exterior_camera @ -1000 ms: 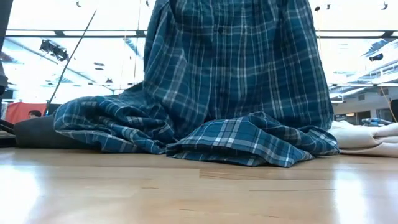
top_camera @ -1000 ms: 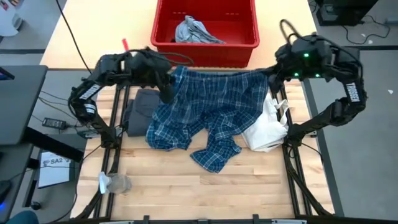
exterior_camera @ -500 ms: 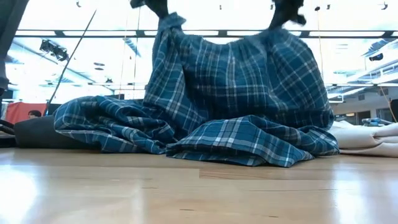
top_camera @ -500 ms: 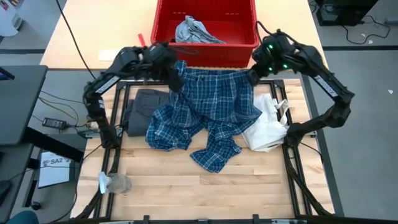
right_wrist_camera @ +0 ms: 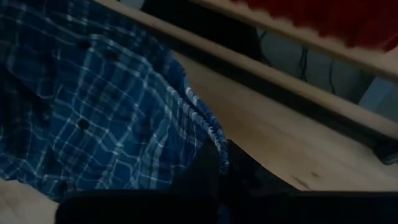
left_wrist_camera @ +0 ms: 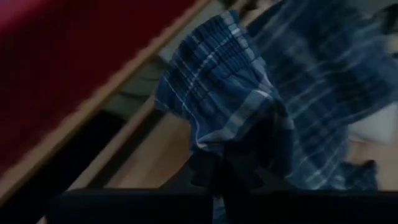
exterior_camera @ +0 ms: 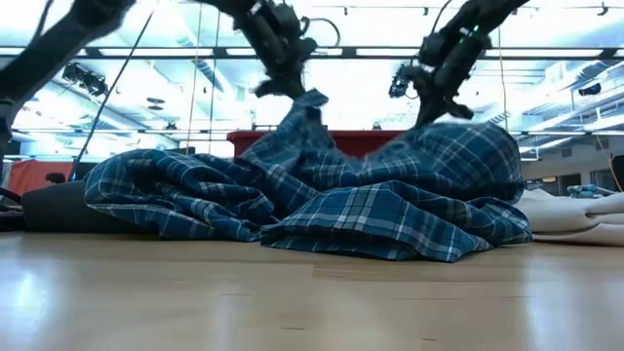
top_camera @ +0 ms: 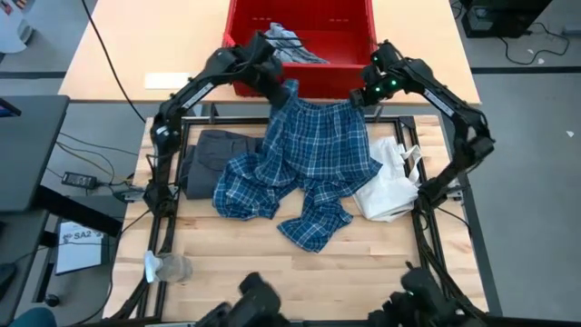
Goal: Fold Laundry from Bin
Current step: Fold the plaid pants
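Both grippers, left gripper (top_camera: pixel 275 88) and right gripper (top_camera: pixel 356 98), have jaws clamped on the blue-and-white plaid pants' top edge; they drape onto the wooden tabletop (top_camera: pixel 272 263) beside the red plastic bin (top_camera: pixel 300 65).

Item: we are viewing blue-and-white plaid pants (right_wrist_camera: pixel 106 112), bunched over the 9 o'clock half, waistband pinched by our right gripper (right_wrist_camera: pixel 227 171) at 6 o'clock. Wooden table (right_wrist_camera: pixel 292 146) at 3 o'clock; red bin (right_wrist_camera: pixel 323 18) at 1 o'clock.
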